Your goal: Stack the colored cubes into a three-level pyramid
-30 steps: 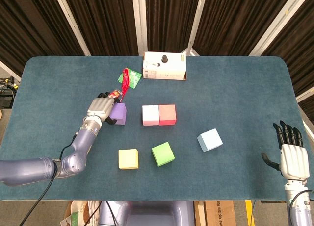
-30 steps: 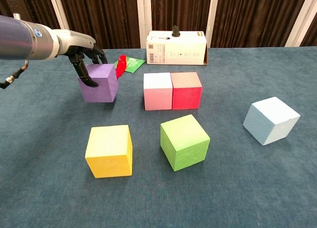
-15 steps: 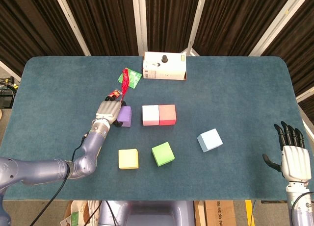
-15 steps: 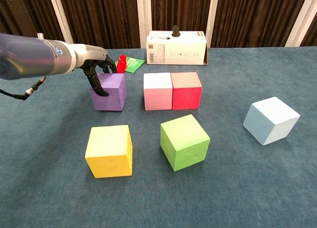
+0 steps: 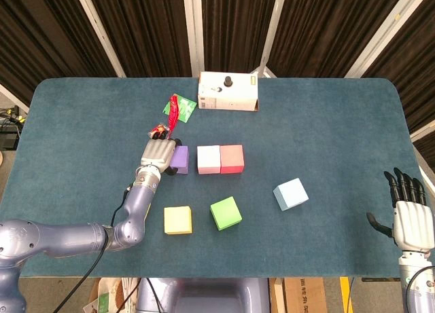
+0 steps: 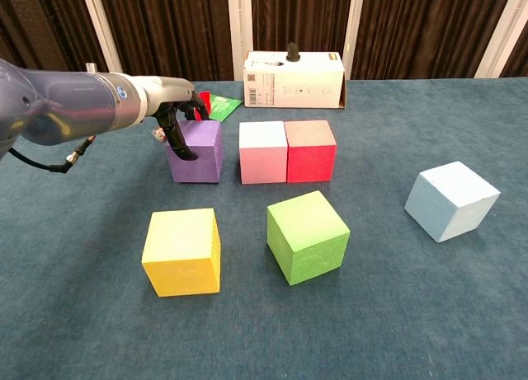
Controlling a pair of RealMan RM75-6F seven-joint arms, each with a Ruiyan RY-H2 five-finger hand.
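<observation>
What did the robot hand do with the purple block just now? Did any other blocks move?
The left robot hand kept hold of the purple block and slid it to the right, toward the pink block; a small gap remains between them. The pink, red, yellow, green and light blue blocks stayed put, and the right robot hand stayed open off to the side.

— Light? Even, overhead, bright on the table (image 5: 326, 123); soft short shadows under the cubes.
— Sharpness? Both views crisp (chest view bows slightly at the edges); curtains (image 5: 143, 28) stay dark.
</observation>
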